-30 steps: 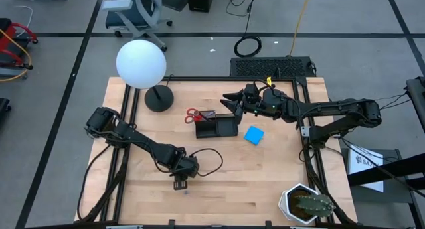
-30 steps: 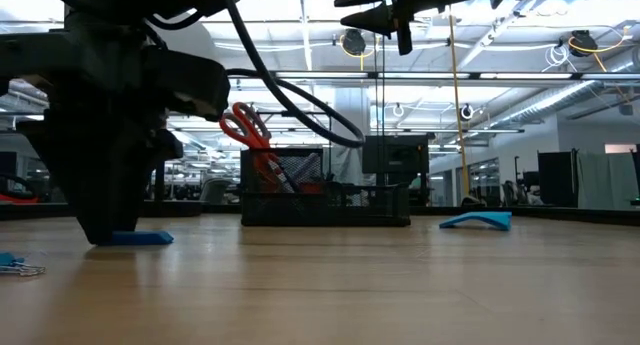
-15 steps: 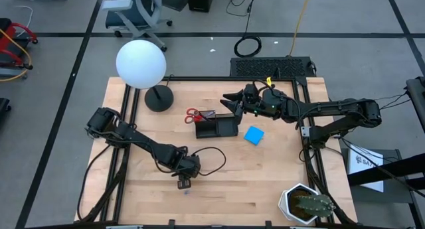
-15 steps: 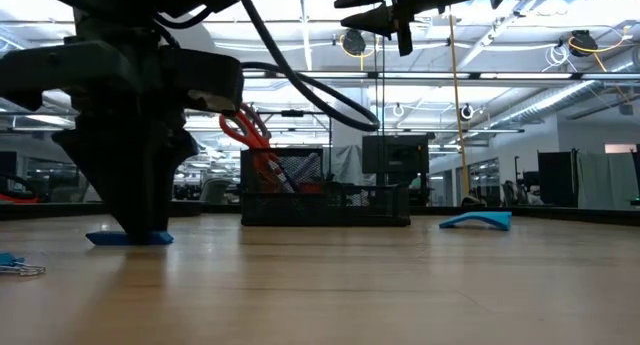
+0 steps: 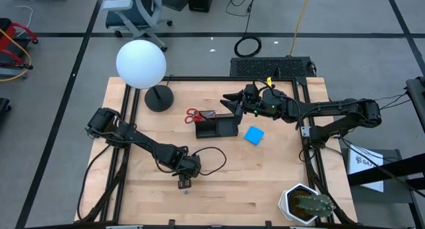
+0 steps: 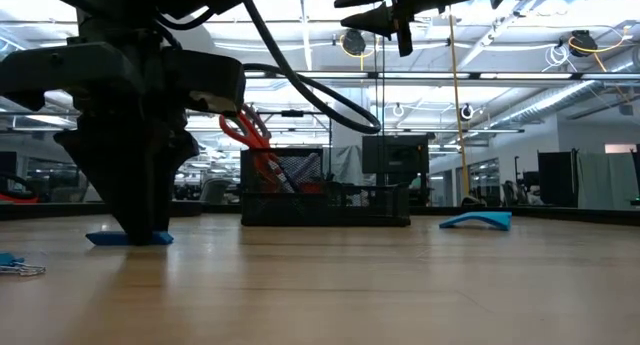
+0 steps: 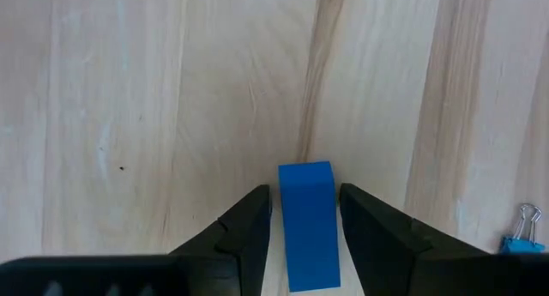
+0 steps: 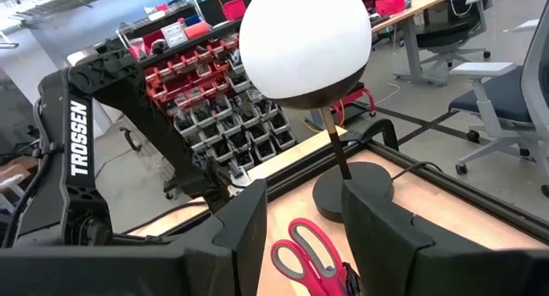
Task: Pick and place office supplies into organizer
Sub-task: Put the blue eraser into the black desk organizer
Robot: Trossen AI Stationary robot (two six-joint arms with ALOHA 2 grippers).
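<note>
The small blue eraser (image 7: 306, 227) lies flat on the wooden table near its near edge; in the low view the eraser (image 6: 100, 238) shows at the left gripper's foot. My left gripper (image 7: 304, 193) points straight down with its open fingers on either side of the eraser, a thin gap showing on each side. The black organizer (image 5: 217, 126) stands mid-table with the red-handled scissors (image 5: 193, 114) sticking out of it, handles up. A bright blue pad (image 5: 254, 135) lies to its right. My right gripper (image 5: 230, 100) hovers open above the organizer's far side, holding nothing.
A globe lamp (image 5: 141, 64) with a round black base (image 5: 159, 97) stands at the far left. A potted cactus (image 5: 307, 204) sits at the near right corner. A small blue binder clip (image 7: 517, 242) lies close to the eraser. Bare wood lies between organizer and near edge.
My left gripper has shifted a little toward the table's right, from beside the eraser to directly over it, so its fingers now straddle the piece; it has kept still for the last half second. The eraser has not moved.
</note>
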